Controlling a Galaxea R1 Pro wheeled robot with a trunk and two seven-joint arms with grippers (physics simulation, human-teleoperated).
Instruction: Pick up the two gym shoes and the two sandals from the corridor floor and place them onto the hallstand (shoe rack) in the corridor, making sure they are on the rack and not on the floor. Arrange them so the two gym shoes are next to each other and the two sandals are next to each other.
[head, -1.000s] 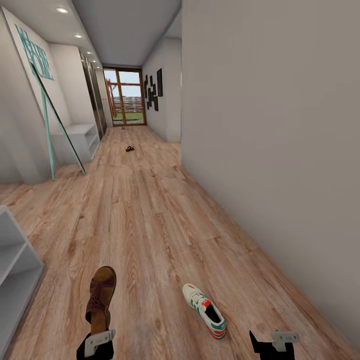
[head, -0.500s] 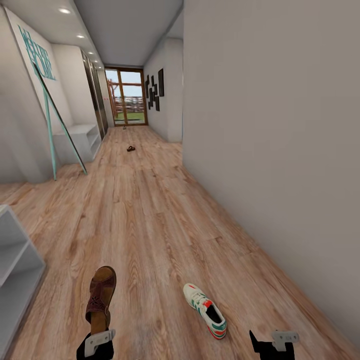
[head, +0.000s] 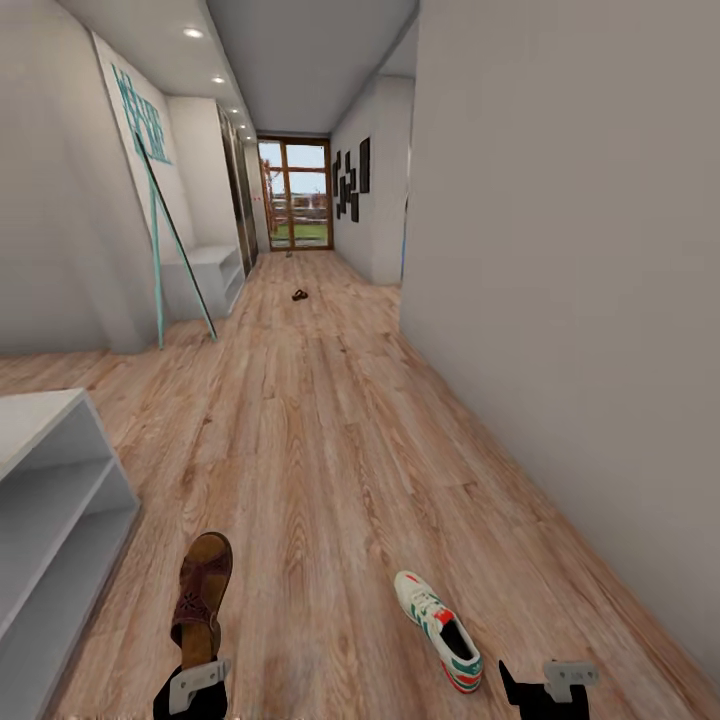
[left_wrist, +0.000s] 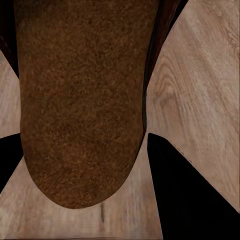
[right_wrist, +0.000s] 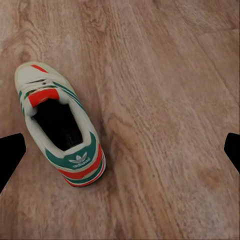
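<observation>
Now, working from my left: the pale grey-white shoe rack stands well off to the outer side of my left gripper, its two long open compartments facing the corridor. My left gripper is clamped on the heel end of a dark brown sandal, which sticks out ahead of it above the wood-grain corridor floor; in the left wrist view the sandal's tan footbed runs out between the two dark fingers, with planks beneath. I judge it is carried rather than resting, though I cannot be certain how far off the floor it hangs.

Between my two grippers, nearer the right one, a white gym shoe with green stripes and a red heel patch lies on the floor. My right gripper holds nothing: in its wrist view the gym shoe sits on the planks ahead, apart from the spread finger tips at either edge, so it is released.

Far ahead of both grippers, a small dark thing lies on the floor; it may be the other sandal, but it is too small to tell. A second low white unit stands beyond it along the left wall.

As I judge it, the step in hand is bringing my right gripper to the gym shoe, with this sandal kept in my left. The next move calls for bringing my right gripper over the gym shoe to grasp it, while the left keeps the sandal.
</observation>
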